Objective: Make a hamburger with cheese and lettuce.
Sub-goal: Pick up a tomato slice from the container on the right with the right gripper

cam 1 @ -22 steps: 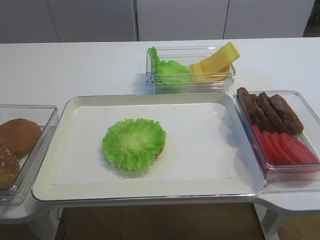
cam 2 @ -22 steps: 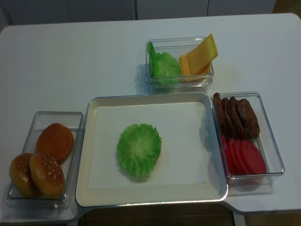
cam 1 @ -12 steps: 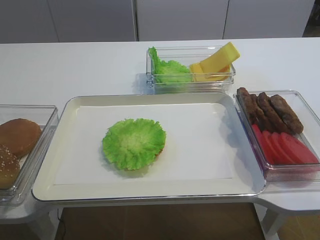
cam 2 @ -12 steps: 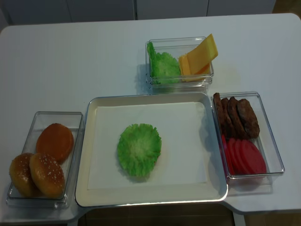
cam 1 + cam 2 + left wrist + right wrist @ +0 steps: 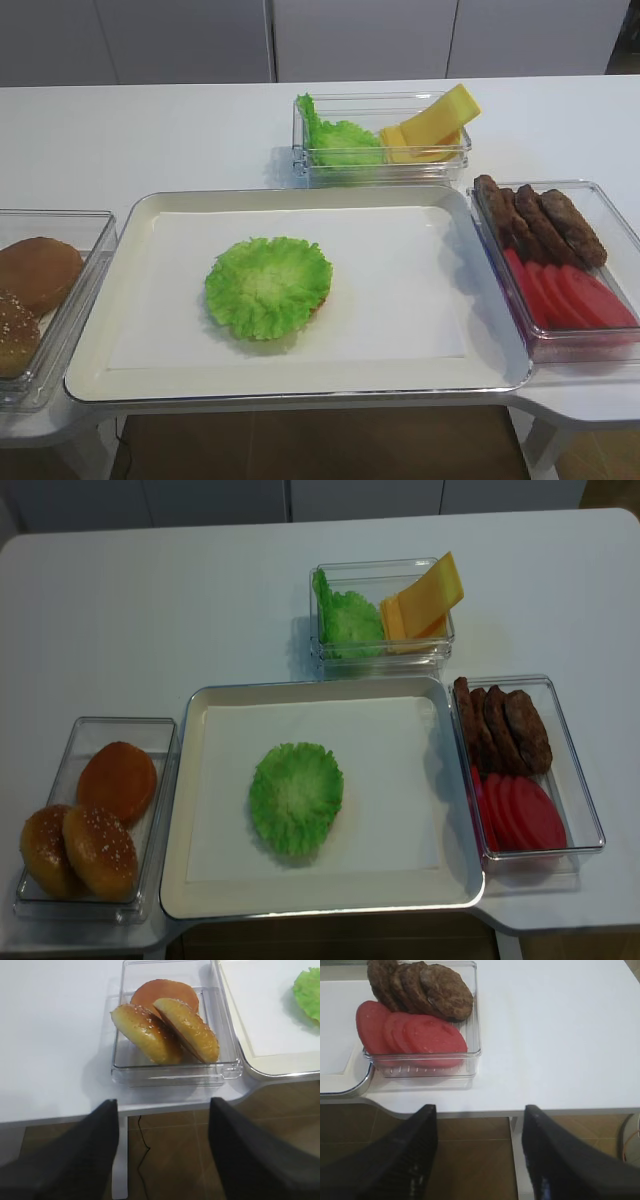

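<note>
lettuce-topped bun base alone on the tray, both arms back off the table edge

the hamburger (image 5: pixel 268 287), a low round stack with a frilly bright-green lettuce disc (image 5: pixel 295 798) over a sliver of brown bun base, sits left of centre on the white paper liner of the cream metal-rimmed tray (image 5: pixel 100 350). nothing lies on top of it or touches it.

behind the tray stands a clear plastic box (image 5: pixel 380 160) holding a ruffled green leaf bunch (image 5: pixel 335 140) on its left and the cheese (image 5: pixel 432 122), pale yellow-orange square slices leaning up over the box rim, on its right. right of the tray a second clear box (image 5: pixel 585 810) holds dark brown meat patties (image 5: pixel 540 222) at the far end and overlapping red tomato slices (image 5: pixel 570 297) at the near end. left of the tray a third clear box (image 5: pixel 60 750) holds three brown buns (image 5: pixel 95 825).

no brand, label or writing can be read anywhere.

neither high view shows an arm or gripper. only the wrist views do: the right gripper (image 5: pixel 479 1157) hangs off the table's near edge in front of the patty and tomato box, its two dark fingers (image 5: pixel 415 1155) spread apart with nothing between them. the left gripper (image 5: pixel 164 1155) likewise sits off the edge in front of the bun box, fingers (image 5: pixel 240 1155) apart and empty (this view also shows two sesame-topped buns tilted on edge against a plain one, and a corner of the lettuce).
</note>
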